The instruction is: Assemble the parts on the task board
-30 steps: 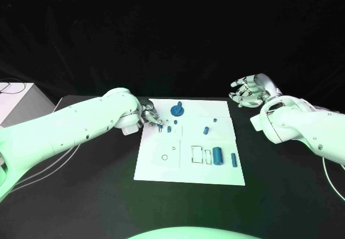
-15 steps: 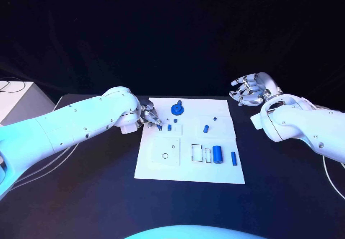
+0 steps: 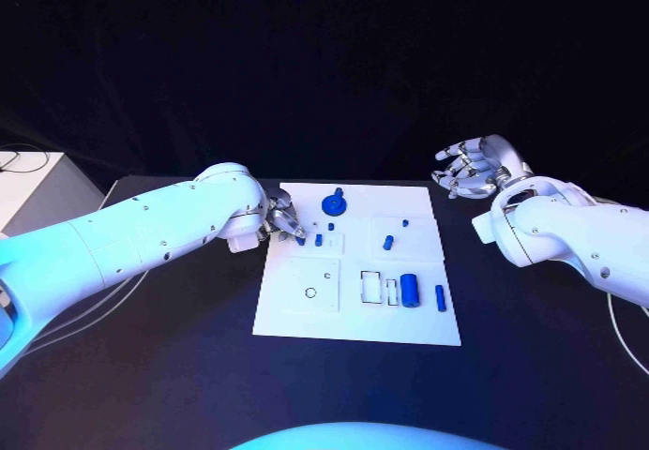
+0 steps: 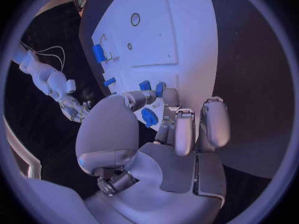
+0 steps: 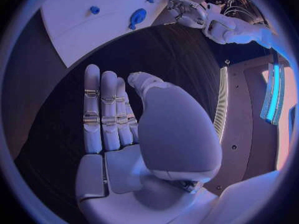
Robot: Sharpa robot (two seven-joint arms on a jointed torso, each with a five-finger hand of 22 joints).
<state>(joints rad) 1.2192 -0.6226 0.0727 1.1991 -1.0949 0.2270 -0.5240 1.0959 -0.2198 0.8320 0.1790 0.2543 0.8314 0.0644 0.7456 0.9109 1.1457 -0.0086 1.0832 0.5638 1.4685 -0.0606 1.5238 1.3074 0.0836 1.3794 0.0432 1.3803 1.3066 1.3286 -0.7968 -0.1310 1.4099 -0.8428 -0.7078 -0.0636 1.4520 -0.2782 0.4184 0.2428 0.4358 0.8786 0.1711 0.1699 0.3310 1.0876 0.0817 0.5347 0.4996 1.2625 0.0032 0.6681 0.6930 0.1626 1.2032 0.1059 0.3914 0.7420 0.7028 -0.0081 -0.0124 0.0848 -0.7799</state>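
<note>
- Step in hand, as judged: seating a small blue part into the task board near the board's upper left corner in the head view.
- Worth keeping the part upright over its hole and pressing straight down; a tilt would likely jam it.
- Worth steering clear of the two short blue pegs just beside the fingertips, and of the blue knob piece standing near the board's top edge.
- Left hand at the upper left of the board, fingers curled in close around the small blue part, pinched between thumb and fingertips in the left wrist view.
- Cannot tell whether the part already touches the board.
- Right hand raised at the upper right of the head view, off the board, above the table; fingers apart and nearly straight, holding nothing, touching nothing.
- Other blue parts lying lower right on the board: a wide cylinder and a thin rod side by side, apart from both hands.
</note>
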